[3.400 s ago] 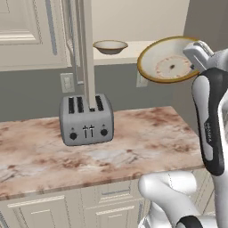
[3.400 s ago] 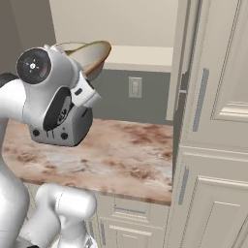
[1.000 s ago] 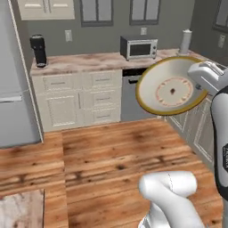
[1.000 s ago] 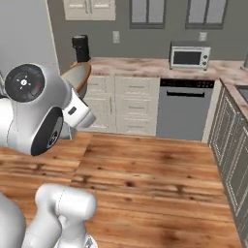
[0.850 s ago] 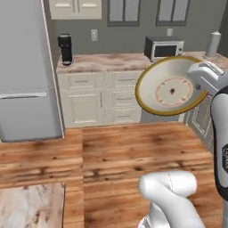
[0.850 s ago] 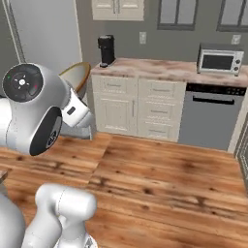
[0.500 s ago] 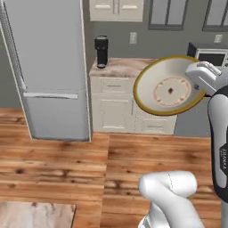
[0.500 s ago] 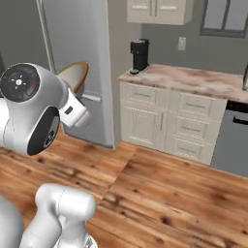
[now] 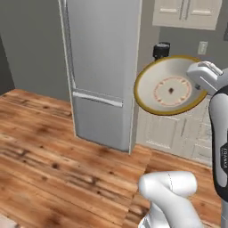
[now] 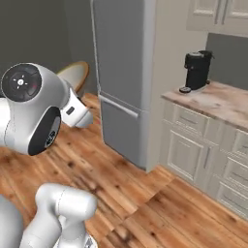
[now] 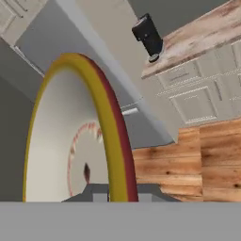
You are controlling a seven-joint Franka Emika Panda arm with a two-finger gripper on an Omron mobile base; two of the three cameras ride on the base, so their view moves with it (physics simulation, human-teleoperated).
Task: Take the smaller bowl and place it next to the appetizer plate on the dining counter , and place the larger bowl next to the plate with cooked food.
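Cream bowl: the larger bowl (image 9: 170, 90) is carried high in the air, tipped almost on edge, its hollow with the ring of faint marks and the dark centre spot facing the left base camera.
Pincer: the gripper (image 9: 201, 75) sits at the bowl's rim on the arm's side; in the hand view the gold and red rim (image 11: 113, 141) runs straight down between the fingers, so the jaws look clamped on that rim, though the fingertips themselves are cut off at the bottom.
Grip point: the rim is the sensible place to hold, since the bowl is too wide to span and the thin lip fits between the fingers.
Handling: judged stiff glazed ware, smooth and probably slippery; held by one edge it can swing or slide out, and a drop onto the floor would likely break it.
Just beyond the bowl: a grey fridge (image 9: 102, 67) stands behind it, and a black coffee maker (image 10: 196, 71) rests on a marbled worktop (image 10: 223, 104) off to the side.
Further out: cream cabinets (image 10: 203, 160) lie under the worktop, and the wooden floor (image 9: 53, 156) spreads well below the pincer.
Step in hand: carrying the bowl toward the dining counter, by my reading.
Risk: quick turns of the base could shake the bowl loose.
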